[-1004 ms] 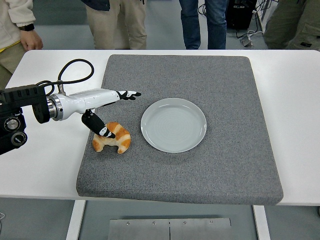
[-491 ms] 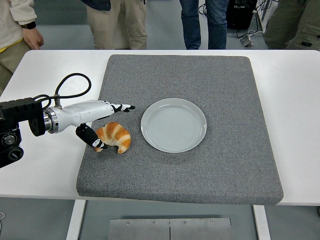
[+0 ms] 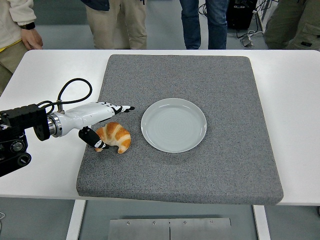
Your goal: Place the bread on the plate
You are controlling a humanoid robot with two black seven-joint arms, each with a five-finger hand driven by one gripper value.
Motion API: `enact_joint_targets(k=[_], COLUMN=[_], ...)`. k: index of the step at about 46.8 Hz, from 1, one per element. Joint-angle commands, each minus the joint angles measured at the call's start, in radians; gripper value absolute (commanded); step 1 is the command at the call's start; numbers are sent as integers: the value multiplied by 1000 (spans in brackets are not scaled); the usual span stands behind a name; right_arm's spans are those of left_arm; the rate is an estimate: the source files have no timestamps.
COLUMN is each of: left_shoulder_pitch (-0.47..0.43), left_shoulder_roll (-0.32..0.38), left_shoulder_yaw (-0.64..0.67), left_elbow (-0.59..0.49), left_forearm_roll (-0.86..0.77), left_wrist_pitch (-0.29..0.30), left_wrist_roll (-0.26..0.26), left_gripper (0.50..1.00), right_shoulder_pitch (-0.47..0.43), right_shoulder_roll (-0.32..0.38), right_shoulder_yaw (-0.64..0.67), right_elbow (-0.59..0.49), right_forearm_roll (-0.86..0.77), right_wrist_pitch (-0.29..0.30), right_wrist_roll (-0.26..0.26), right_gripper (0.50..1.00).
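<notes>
Head view, the only one we have: the bread [image 3: 115, 138] is a croissant lying on the grey mat [image 3: 200, 165], just left of the plate [image 3: 173, 124] and clear of its rim, not on it yet.

The left hand [image 3: 102, 125] comes in from the left edge. Its long fingers [image 3: 117, 107] stretch out straight above the far side of the croissant, while the thumb [image 3: 95, 141] sits low against the croissant's left end. We read the hand as splayed around the bread and not clamped — nothing is being gripped or lifted. The right arm does not show.

Handling, as we judge it: light, soft, flaky crust — it will crush or shed flakes under a hard pinch, and it isn't slippery. We'd take hold across the thick middle, fingers on the far side and thumb on the near side, with light force. The tips look thin and likely to tear.

Orientation: it's a crescent. The long axis runs roughly left to right, tilted slightly down toward the right, with the arch toward the far side and both horns curling toward the near edge. The right horn points down and right, on the side nearer the plate.
</notes>
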Motion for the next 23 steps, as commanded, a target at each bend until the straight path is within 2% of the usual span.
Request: enact_joint_targets(k=[1,23], left_shoulder_pitch=[0,15], left_shoulder_roll=[-1,-37], left_shoulder_yaw=[0,2], left_elbow=[3,26], left_forearm_roll=[0,3], left_wrist_pitch=[2,13], left_wrist_roll=[-2,-3], left_gripper=[954,954], right_shoulder_pitch=[0,0], right_shoulder_roll=[0,0], right_shoulder_yaw=[0,0], right_elbow=[0,0], right_forearm_roll=[0,0], right_wrist_pitch=[0,0], right_wrist_roll=[1,-1], right_gripper=[1000,1000])
